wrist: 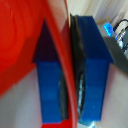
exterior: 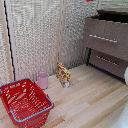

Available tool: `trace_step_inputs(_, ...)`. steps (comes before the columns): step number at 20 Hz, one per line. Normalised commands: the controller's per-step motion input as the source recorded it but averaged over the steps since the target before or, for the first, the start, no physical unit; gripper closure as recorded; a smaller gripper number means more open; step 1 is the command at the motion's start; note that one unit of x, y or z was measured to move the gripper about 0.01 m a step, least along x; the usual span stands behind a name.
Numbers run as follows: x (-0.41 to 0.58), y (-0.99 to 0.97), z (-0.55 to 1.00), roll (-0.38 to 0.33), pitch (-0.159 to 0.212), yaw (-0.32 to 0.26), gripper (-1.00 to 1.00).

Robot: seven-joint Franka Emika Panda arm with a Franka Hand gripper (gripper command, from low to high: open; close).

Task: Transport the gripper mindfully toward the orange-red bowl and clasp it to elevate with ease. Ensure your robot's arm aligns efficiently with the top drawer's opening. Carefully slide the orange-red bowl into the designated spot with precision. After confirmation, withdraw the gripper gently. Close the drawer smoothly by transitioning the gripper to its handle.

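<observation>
Close up, orange-red bowl [wrist: 25,45] rim pinched between the hand [wrist: 70,75]'s nearly shut blue fingers [wrist: 92,65].

1. A red mesh basket [exterior: 25,101] with a blue rim sits on the wooden floor [exterior: 90,97], at about 8 o'clock in the exterior view.
2. A pink cup [exterior: 43,80] stands upright just beside the basket, at its 1 o'clock.
3. A colourful snack bag [exterior: 63,74] stands near the cup, at its 3 o'clock, apart from it.
4. A pale woven wall [exterior: 40,35] runs behind them.
</observation>
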Motion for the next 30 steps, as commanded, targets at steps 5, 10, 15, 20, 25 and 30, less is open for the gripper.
trace_step_inputs(5,0.0,-0.93,0.06,0.024,0.0,-0.083,1.0)
trace_step_inputs(10,0.0,-0.99,0.0,0.038,0.0,-0.051,1.0)
trace_step_inputs(15,-0.017,-0.78,-0.14,0.016,0.017,-0.021,1.0)
trace_step_inputs(20,-0.083,-0.11,-0.33,-0.053,0.04,-0.003,1.0)
trace_step_inputs(25,-0.094,0.02,-0.05,-0.001,0.032,-0.011,-1.0)
trace_step_inputs(30,0.009,0.08,-0.01,-0.018,0.009,0.023,-1.0)
